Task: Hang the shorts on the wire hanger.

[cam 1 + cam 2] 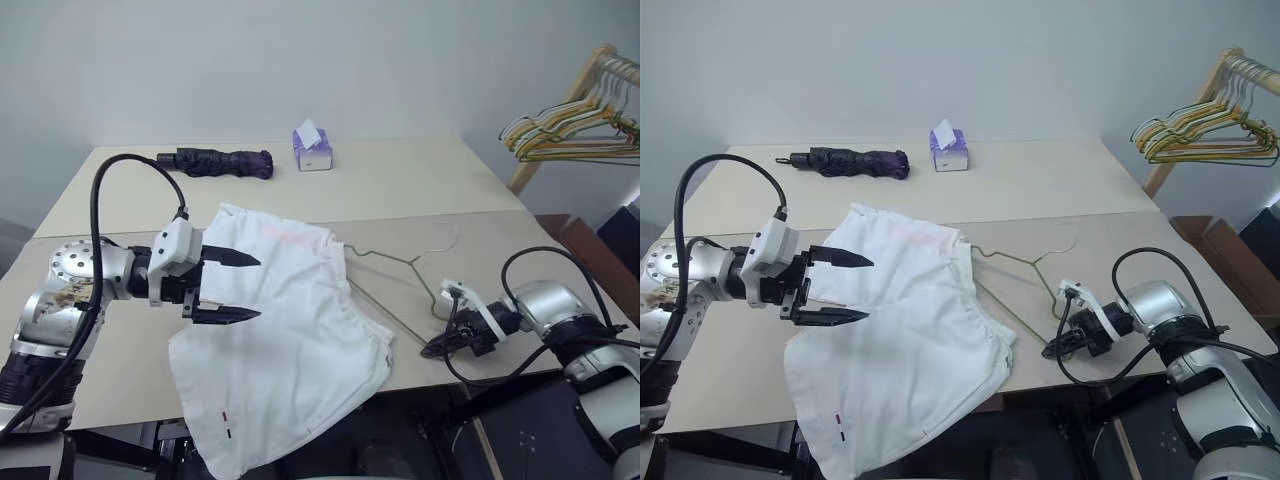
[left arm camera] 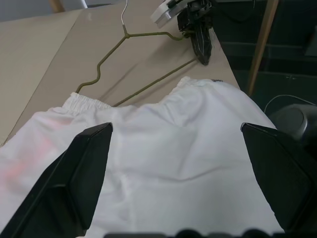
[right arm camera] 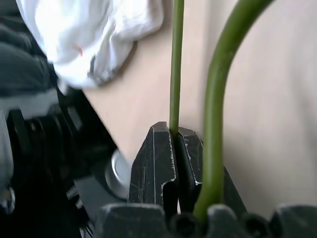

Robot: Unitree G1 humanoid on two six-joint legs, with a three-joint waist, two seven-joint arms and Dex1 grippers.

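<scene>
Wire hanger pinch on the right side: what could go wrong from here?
1. The right gripper pinches only one thin wire of the wire hanger at its fingertips; it may slip or twist out.
2. The shorts overhang the table edge and cover part of the hanger; pulling could drag them off.
3. The left gripper hovers open over the shorts, securing nothing.

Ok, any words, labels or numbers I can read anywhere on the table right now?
None can be read.
The shorts: tiny dark and red marks near one hem, too small to read, and a faint pink patch, blurred.
The tissue box: purple pattern, no legible letters.
</scene>
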